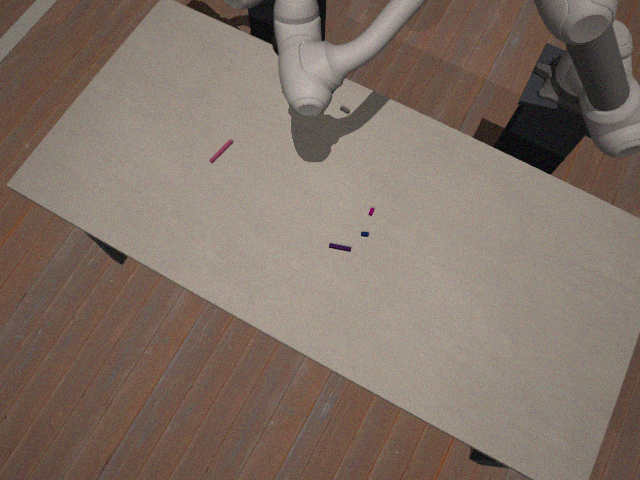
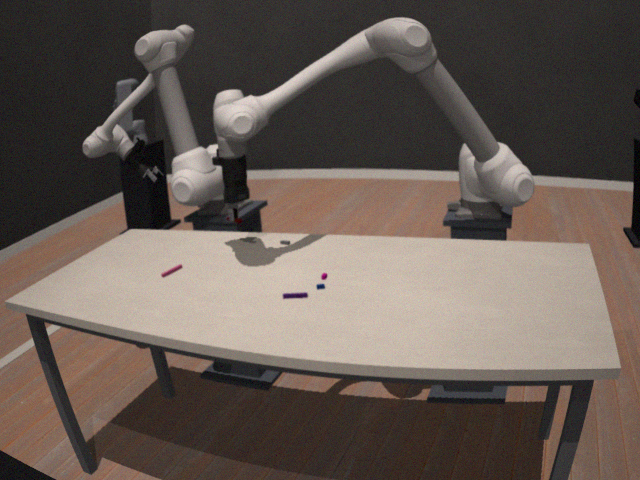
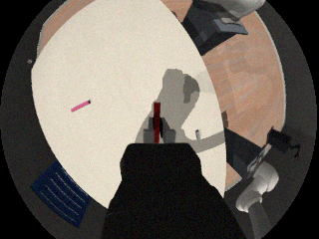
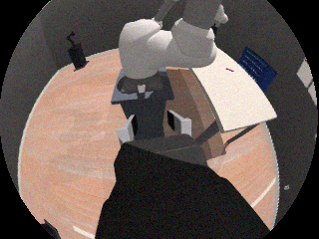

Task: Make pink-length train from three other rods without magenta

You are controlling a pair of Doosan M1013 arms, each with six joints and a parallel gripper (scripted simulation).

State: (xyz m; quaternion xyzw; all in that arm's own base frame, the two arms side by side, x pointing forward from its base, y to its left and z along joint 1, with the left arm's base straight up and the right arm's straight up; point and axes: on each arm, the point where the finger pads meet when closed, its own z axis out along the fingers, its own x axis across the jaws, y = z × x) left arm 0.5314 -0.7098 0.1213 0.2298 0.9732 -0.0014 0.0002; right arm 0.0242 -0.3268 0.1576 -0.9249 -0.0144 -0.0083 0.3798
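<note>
The pink rod [image 1: 221,150] [image 2: 172,270] [image 3: 81,106] lies apart from the others. The purple rod [image 1: 340,247] [image 2: 295,295] lies flat near mid-table. The blue rod [image 1: 364,234] [image 2: 321,286] is close to one end of it, with a gap. The magenta rod [image 1: 371,211] [image 2: 324,276] lies just beyond the blue one. The grey rod [image 1: 344,109] [image 2: 285,242] [image 3: 197,134] lies near the arms' edge. My left gripper [image 2: 234,214] [image 3: 157,122] is shut on a red rod [image 3: 157,112] above the table; the top view hides both. My right gripper [image 4: 152,119] [image 2: 150,174] is open and empty, off the table.
The left arm [image 1: 307,67] [image 2: 320,67] reaches across above the arms' side of the table [image 1: 465,310] [image 2: 439,320] and casts a shadow beside the grey rod. The right arm [image 2: 175,108] stands folded back behind the table, clear of the rods.
</note>
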